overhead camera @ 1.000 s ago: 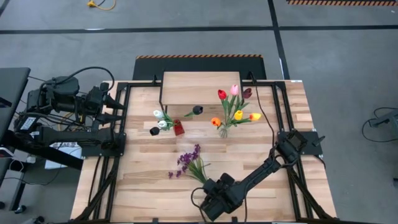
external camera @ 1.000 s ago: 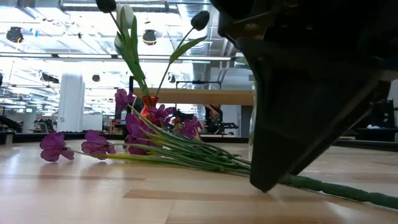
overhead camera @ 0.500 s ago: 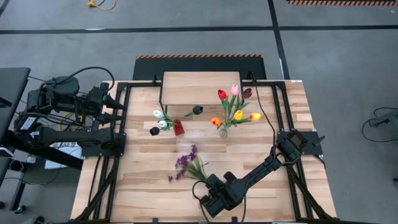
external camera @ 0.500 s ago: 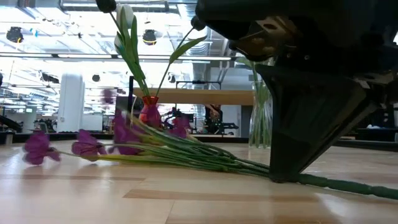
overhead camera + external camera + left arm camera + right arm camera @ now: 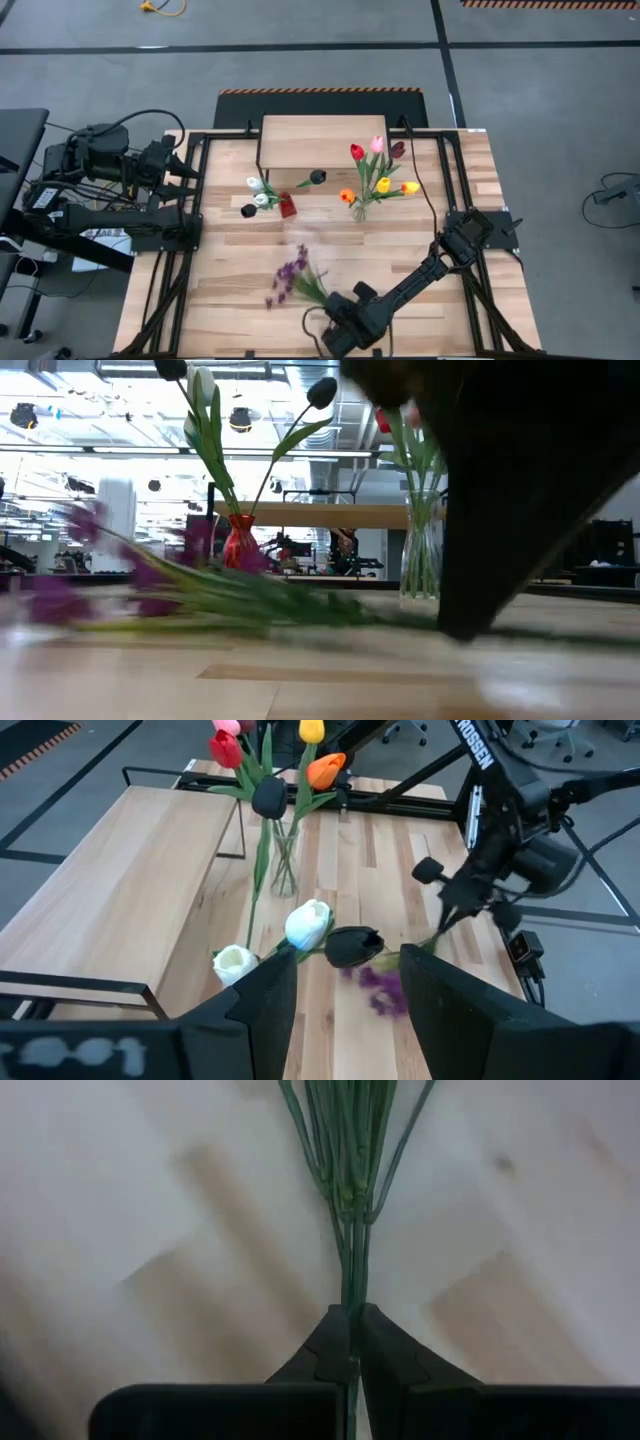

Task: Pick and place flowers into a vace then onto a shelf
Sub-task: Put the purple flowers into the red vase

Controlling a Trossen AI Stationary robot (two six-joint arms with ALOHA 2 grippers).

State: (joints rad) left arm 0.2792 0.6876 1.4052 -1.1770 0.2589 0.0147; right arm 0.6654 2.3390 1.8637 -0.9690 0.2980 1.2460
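High view, right gripper [image 5: 322,318]: low at the near edge of the table [image 5: 230,290], pinched tight on the stem end of the purple sprig [image 5: 291,280].
High view, purple sprig: lies slanting toward the left side of the table, its blossoms pointing away from the gripper; its outline is smeared.
High view, left gripper [image 5: 186,163]: parked at the far left edge of the table, well apart from the flowers.
High view, shelf [image 5: 317,140]: stands at the back of the table, its top bare wood.
High view, red vase [image 5: 287,207]: in front of the shelf, holding white and black tulips [image 5: 262,192].
High view, clear vase [image 5: 359,212]: to the right of the red one, holding red, pink, maroon, orange and yellow tulips [image 5: 379,165].
Low view, right arm [image 5: 530,490]: a dark bulk filling the right side, reaching down to the tabletop.
Low view, sprig: trails to the left from under that arm, low over the wood, blurred.
Low view, vases: red vase and clear vase stand behind, the shelf beyond them.
Left wrist view, left gripper [image 5: 345,1010]: fingers stand partly apart with nothing between them.
Left wrist view, sprig: purple blossoms show beyond the white tulips, below the other arm.
Right wrist view, right gripper [image 5: 350,1342]: both tips pressed together on the bundled green stems, which fan outward ahead of it.
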